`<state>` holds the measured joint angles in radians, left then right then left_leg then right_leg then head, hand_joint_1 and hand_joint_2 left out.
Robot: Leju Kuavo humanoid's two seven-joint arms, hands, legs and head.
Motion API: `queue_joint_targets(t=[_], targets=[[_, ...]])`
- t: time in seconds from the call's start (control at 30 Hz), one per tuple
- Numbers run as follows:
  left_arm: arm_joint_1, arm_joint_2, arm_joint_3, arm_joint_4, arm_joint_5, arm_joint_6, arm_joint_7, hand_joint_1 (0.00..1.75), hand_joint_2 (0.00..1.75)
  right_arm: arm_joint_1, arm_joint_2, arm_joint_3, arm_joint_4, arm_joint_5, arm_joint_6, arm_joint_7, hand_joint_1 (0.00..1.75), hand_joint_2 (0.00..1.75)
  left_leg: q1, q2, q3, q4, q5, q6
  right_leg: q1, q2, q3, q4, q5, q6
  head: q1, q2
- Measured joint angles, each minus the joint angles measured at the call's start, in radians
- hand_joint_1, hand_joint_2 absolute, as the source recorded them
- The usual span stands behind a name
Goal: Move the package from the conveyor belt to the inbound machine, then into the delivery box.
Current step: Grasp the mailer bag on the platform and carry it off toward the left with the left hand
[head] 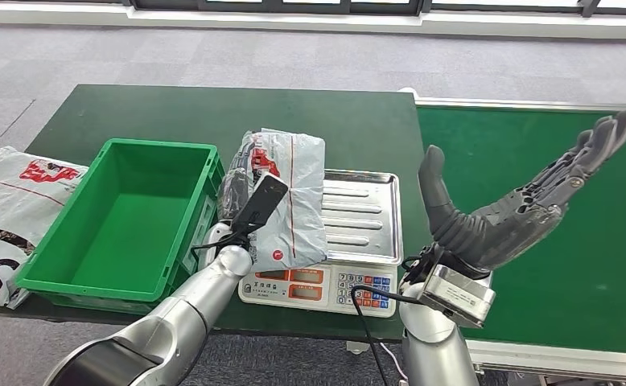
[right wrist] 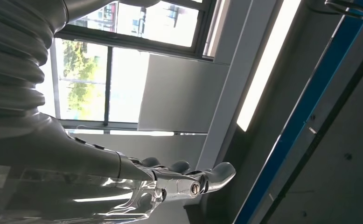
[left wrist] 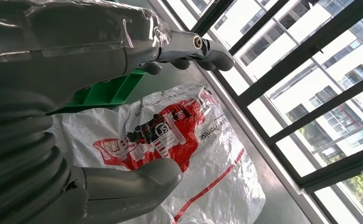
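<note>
**Operator:** Grey plastic, red print: is that the package you're on?

**Me:** Yes. The package (head: 287,197) lies on the left part of the inbound machine (head: 364,211), the steel-trayed scale, and hangs over its left edge towards the green delivery box (head: 125,221). My left hand (head: 249,211) is at its near-left side, fingers against the wrapper. Whether they have closed round it, I cannot tell; my left wrist view looks past the thumb at the package itself, lying right of the box on the scale.

**Operator:** And your right hand?

**Me:** My right hand (head: 519,201) is raised over the conveyor belt (head: 599,265), to the right of the scale, fingers spread wide and holding nothing.

**Operator:** So which step?

**Me:** I judge the weighing stop is made and the second leg is in hand: scale to box.

**Operator:** What does the next move need?

**Me:** A sure hold on that slack wrapper first, since it may slip or sag. Then a lift high enough to clear the box's right wall, a short carry left, and a release over the open bottom.
</note>
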<state>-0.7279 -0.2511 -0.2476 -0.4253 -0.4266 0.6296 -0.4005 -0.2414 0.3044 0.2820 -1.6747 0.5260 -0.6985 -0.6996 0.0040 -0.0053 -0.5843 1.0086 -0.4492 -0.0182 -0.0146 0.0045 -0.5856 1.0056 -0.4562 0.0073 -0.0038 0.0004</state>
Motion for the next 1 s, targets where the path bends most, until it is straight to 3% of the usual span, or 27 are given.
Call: queue_joint_targets(t=[0.43, 0.7, 1.0], targets=[[0.001, -0.002, 0.001, 0.003, -0.002, -0.008, -0.001, 0.0, 1.75, 0.0, 0.0, 0.001, 0.003, 0.0, 0.0, 0.0, 0.0, 1.75, 0.0, 0.0, 0.0, 0.0, 0.0, 0.0, 0.0, 0.0, 0.0, 0.0, 0.0, 0.0, 0.0, 0.0], [0.002, -0.029, 0.026, 0.014, -0.007, -0.135, -0.029, 0.0, 1.75, -0.001, 0.0, 0.002, 0.008, -0.001, 0.0, 0.0, 0.0, 1.75, 0.0, 0.0, -0.001, 0.0, 0.0, 0.0, 0.0, 0.0, -0.001, 0.0, 0.0, 0.0, 0.0, 0.0], [0.015, -0.074, 0.022, 0.072, -0.159, -0.179, 0.124, 0.0, 1.75, -0.003, 0.0, 0.014, 0.019, -0.001, 0.0, 0.0, 0.0, 1.75, 0.0, 0.0, -0.001, 0.0, 0.0, 0.0, 0.0, 0.0, -0.001, 0.0, 0.0, 0.0, 0.0, 0.0]])
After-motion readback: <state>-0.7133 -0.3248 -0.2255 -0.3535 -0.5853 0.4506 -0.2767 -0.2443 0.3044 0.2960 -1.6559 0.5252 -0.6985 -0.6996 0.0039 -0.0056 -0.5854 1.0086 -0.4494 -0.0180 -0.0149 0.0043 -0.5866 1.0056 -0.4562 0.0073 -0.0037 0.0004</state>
